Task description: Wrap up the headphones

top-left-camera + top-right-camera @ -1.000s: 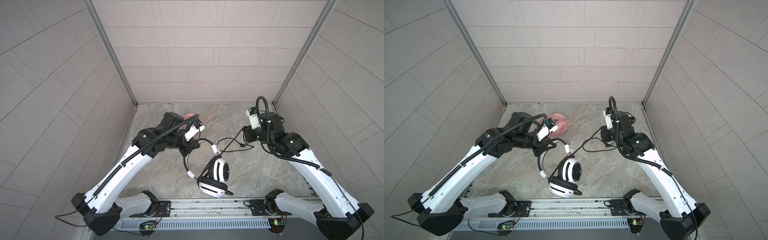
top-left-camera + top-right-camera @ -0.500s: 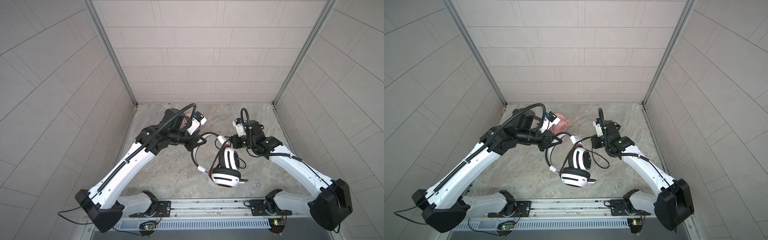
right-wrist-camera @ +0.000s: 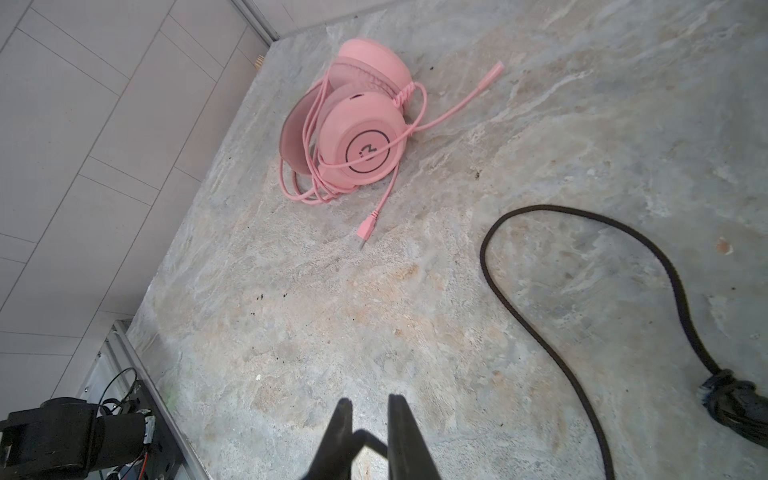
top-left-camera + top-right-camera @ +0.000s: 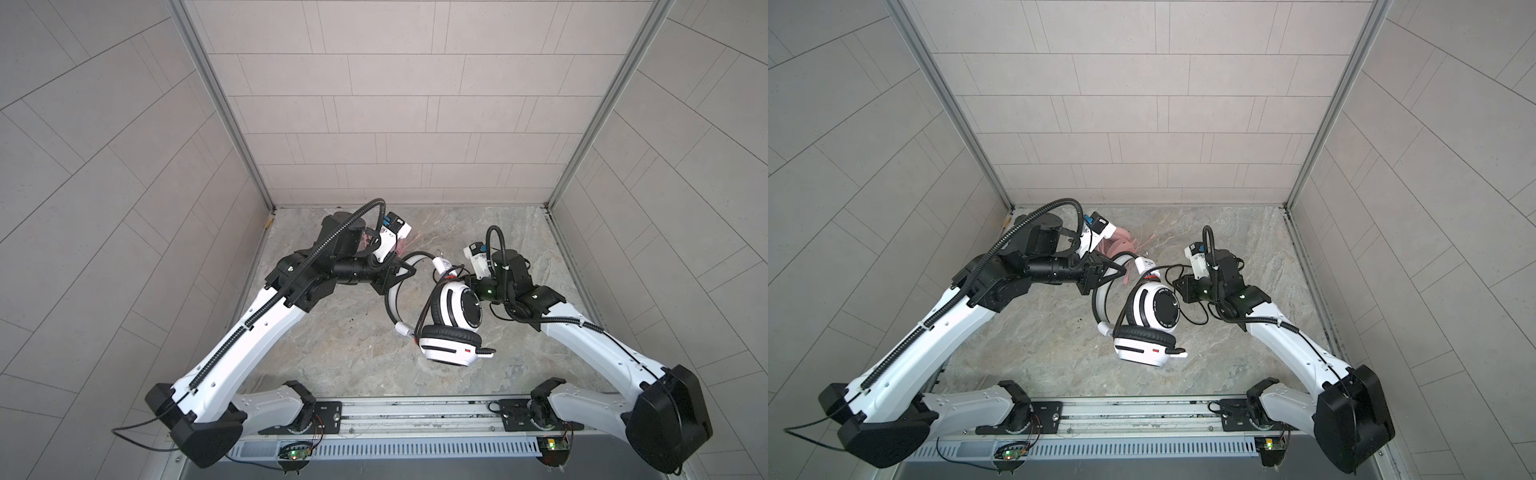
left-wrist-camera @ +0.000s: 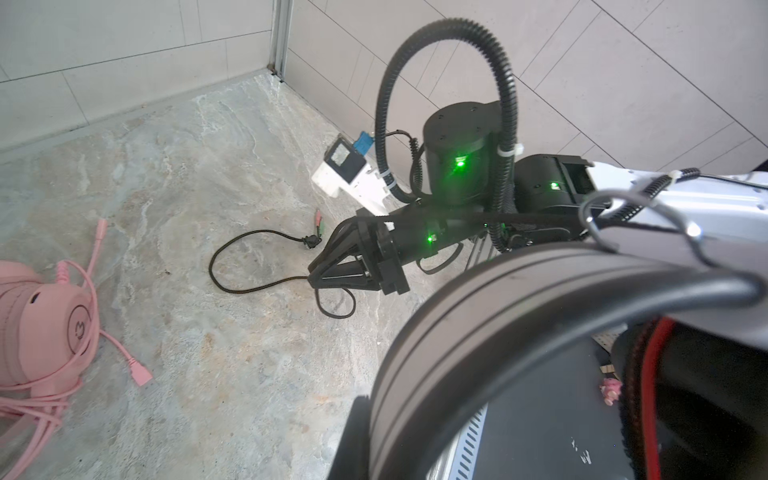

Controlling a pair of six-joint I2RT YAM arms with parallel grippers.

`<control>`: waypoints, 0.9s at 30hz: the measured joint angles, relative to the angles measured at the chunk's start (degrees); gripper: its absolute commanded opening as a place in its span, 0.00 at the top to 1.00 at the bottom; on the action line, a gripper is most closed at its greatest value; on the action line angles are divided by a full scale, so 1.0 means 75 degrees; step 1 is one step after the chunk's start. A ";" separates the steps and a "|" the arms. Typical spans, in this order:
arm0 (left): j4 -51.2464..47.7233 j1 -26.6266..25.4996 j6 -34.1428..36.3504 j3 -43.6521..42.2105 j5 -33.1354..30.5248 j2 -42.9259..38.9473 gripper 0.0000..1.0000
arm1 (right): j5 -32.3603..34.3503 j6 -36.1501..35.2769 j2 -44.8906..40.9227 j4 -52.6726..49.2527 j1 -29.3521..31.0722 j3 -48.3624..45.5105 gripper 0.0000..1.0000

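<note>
The left gripper (image 4: 401, 272) is pinching the headband (image 4: 1098, 299) of the white-and-black headset (image 4: 453, 307), with its jaws pressed together on the band. It is holding the headset up over the middle of the table (image 4: 332, 353), so the two ear cups are hanging toward the front and, as it seems, are free of the surface. I think it is holding the headset this way to keep it steady and to leave space around it for the cable to pass. The black cable (image 3: 536, 340) is coming from the headset, and one strand is lying across the ear cups in both top views. The rest is lying in loose curves on the table beside the right arm, ending in its small plugs (image 5: 318, 218). The right gripper (image 3: 370, 405) is hovering low, just beside the ear cup nearer the back wall. Its jaws are standing a little spread, and a short piece of cable is crossing the gap between them, loose and not squeezed as far as I can judge. Probably it is leaving the cable free in order to take hold of it farther along for the next turn. The pink headset (image 3: 365, 137) is lying in the far left corner of the table, behind the left arm, with its pink cable wound around it. So that one seems finished, while the wrapping of the white-and-black one is only beginning.
</note>
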 measured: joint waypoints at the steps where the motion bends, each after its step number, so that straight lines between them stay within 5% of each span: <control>1: -0.0047 0.0020 0.0003 0.0073 -0.0087 0.0009 1.00 | -0.0009 -0.0006 -0.0020 0.0064 0.0000 -0.0044 0.70; 4: -0.0146 0.0128 -0.0009 0.0280 -0.0271 0.0017 1.00 | -0.0099 0.0061 0.0015 0.0321 -0.0003 -0.0283 0.57; 10: -0.0347 0.0236 -0.0038 0.0833 -0.0478 0.0122 1.00 | -0.0303 0.0187 0.0434 0.0944 0.0000 -0.0615 0.49; 27: -0.0017 0.0976 -0.0956 0.1451 0.0070 0.0501 1.00 | -0.0621 0.0114 0.2853 0.3512 0.0204 -0.0723 0.50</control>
